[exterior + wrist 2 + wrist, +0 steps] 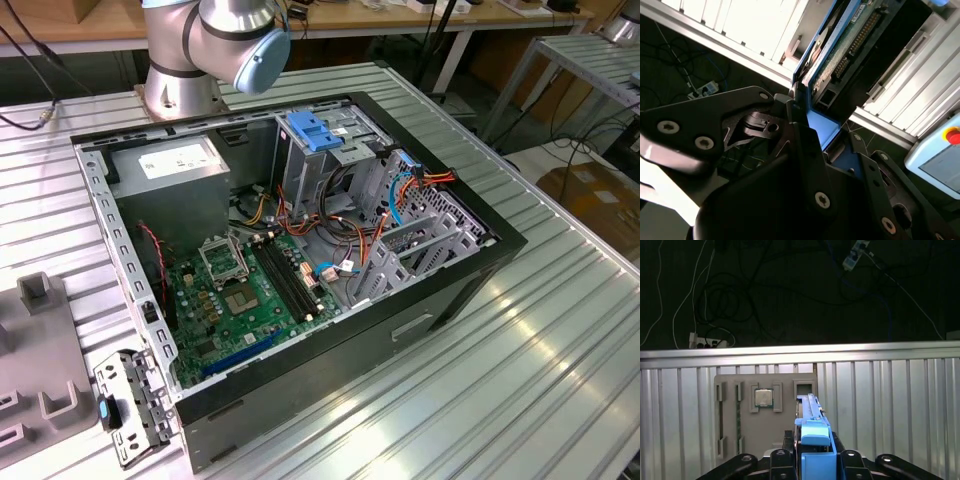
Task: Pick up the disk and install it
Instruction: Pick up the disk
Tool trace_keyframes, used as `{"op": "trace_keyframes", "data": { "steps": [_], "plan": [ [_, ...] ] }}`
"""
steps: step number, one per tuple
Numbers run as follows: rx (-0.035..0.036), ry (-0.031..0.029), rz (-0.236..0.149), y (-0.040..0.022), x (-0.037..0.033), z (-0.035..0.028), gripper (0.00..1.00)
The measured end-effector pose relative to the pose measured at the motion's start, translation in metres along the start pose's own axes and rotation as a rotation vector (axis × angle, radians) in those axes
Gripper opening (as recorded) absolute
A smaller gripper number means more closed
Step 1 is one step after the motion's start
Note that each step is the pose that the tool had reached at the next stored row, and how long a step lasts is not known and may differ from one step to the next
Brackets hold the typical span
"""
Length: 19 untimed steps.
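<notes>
– Trouble spots, biggest thing first?
– Ribbed metal table (560, 350): none. Open computer case (300, 385) on it is crowded inside, so the way in looks tight. Grey fixture tray (735, 425): the disk (810, 410) hangs edge-on over it, the tool (814, 462) clamped on its blue side rail (822, 125). Whether the far end is clear of the tray, I cannot tell.
– So a slip?
– Likely risk, I'd judge: with a narrow hold on plastic, it could twist. Smaller still: orange cables (432, 178) may snag it, and the processor chip (763, 398) beside it could get knocked.
</notes>
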State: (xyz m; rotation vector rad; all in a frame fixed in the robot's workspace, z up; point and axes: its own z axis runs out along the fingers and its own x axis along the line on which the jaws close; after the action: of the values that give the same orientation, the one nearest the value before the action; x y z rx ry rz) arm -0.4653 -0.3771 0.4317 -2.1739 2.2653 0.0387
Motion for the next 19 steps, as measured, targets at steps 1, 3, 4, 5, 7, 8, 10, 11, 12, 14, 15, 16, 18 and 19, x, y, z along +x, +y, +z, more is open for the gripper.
{"op": "trace_keyframes", "data": {
  "steps": [1,3,4,5,7,8,10,11,12,14,15,16,18,19],
  "plan": [
    [0.0,0.0,0.0,0.0,0.0,-0.0006,0.37],
    [-0.0001,0.0,0.0,0.0,0.0,-0.0015,0.37],
    [0.0,0.0,0.0,0.0001,0.0,-0.0025,0.37],
    [0.0,0.0,0.0,0.0,-0.0001,-0.003,0.37],
    [0.0,0.0,0.0,0.0001,-0.0001,-0.0045,0.37],
    [0.0,0.0,0.0,0.0001,-0.0001,-0.0055,0.37],
    [-0.0001,0.0,0.0,0.0001,-0.0001,-0.0074,0.37],
    [-0.0001,0.0,0.0,0.0001,-0.0002,-0.008,0.37],
    [-0.0001,0.0,0.0,0.0001,-0.0002,-0.0089,0.37],
    [-0.0001,0.0,0.0,0.0002,-0.0002,-0.0103,0.37],
    [0.0,0.0,0.0,0.0002,-0.0002,-0.0108,0.37],
    [0.0,0.0,0.0,0.0002,-0.0002,-0.0123,0.37],
    [0.0,0.0,0.0,0.0003,-0.0003,-0.0158,0.37],
    [0.0,-0.0001,0.0,0.0003,-0.0003,-0.0176,0.37]
  ]
}}
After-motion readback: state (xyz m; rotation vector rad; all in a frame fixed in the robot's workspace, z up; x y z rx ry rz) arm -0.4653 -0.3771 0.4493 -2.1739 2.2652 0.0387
